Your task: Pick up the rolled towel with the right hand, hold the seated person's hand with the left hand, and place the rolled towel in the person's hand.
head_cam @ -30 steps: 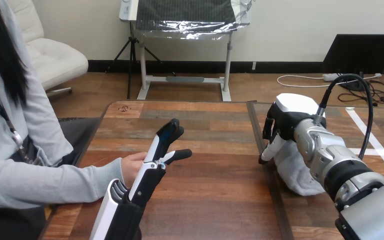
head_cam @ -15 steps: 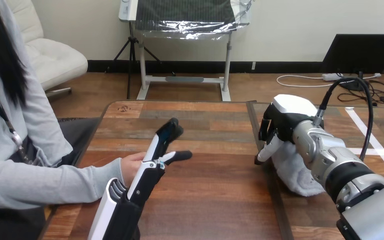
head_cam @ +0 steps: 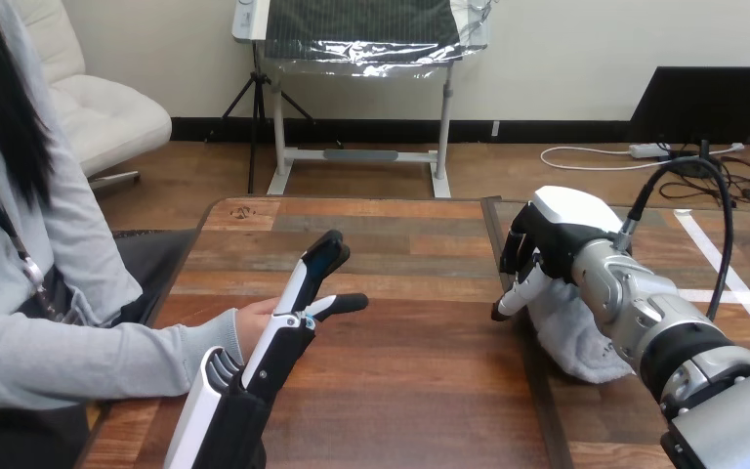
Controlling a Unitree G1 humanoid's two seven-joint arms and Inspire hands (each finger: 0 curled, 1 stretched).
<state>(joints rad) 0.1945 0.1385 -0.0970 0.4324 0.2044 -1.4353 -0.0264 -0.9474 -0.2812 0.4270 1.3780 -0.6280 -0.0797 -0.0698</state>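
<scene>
The rolled towel (head_cam: pixel 574 337), white and soft-looking, lies on the right part of the wooden desk (head_cam: pixel 410 391). The robot's right hand (head_cam: pixel 547 242) sits directly on top of the towel at its far end. Its fingers (head_cam: pixel 510 298) are curled downward over the towel's left edge, closing on the cloth, and one pale fingertip reaches the desk surface just left of the towel. The silver right forearm (head_cam: pixel 645 313) crosses above the towel and hides part of its upper side. The near end of the towel shows below the forearm and rests on the desk.

Well to the left of the towel, the robot's left hand (head_cam: pixel 288 332) stands on edge above the desk. Its fingers (head_cam: pixel 314 264) are straight and point away from the robot, its thumb (head_cam: pixel 337 305) sticks out toward the towel, and it grips nothing. The person's hand (head_cam: pixel 254 322) lies against the side of the left hand that faces away from the towel. The two look to be touching, but the robot's fingers are not wrapped round it. The person's grey sleeve (head_cam: pixel 107 357) runs on from there, farther still from the towel.
</scene>
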